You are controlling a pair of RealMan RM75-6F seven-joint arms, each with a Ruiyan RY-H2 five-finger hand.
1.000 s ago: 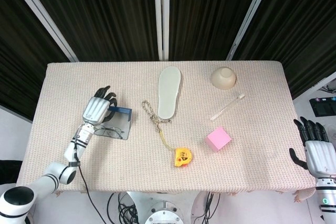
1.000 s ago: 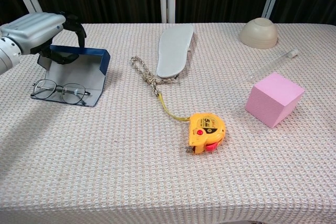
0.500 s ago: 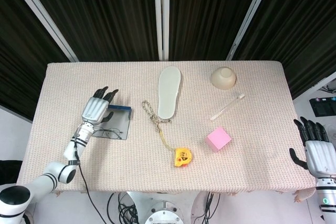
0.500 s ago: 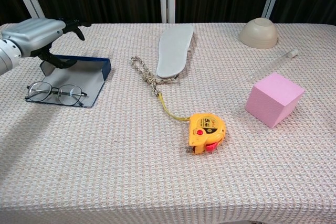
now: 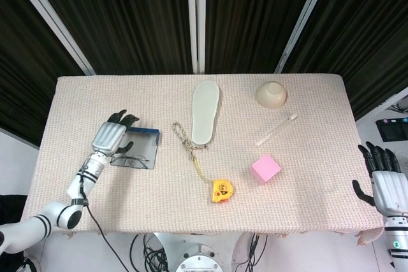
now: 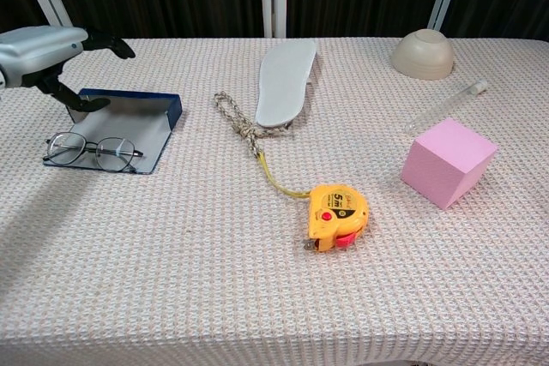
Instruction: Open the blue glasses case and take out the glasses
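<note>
The blue glasses case [image 5: 141,146] [image 6: 129,126] lies open and flat at the left of the table, grey lining up. A pair of thin-framed glasses [image 5: 131,160] [image 6: 93,150] rests on its near edge. My left hand [image 5: 109,137] [image 6: 43,47] hovers just left of and above the case with fingers spread, holding nothing; its thumb [image 6: 73,96] reaches down toward the case's far left corner. My right hand [image 5: 386,183] hangs beyond the table's right edge, fingers extended, empty; the chest view does not show it.
A grey shoe insole [image 5: 205,111] [image 6: 286,81] and a braided cord [image 6: 242,129] lie mid-table. A yellow tape measure [image 6: 338,214], a pink cube [image 6: 448,161], a clear tube [image 6: 446,106] and an upturned beige bowl [image 6: 423,52] occupy the centre and right.
The left hand has lifted off the case lid and drawn back to the left. The lid, propped up a second ago, now lies flat. The right hand stayed put.
</note>
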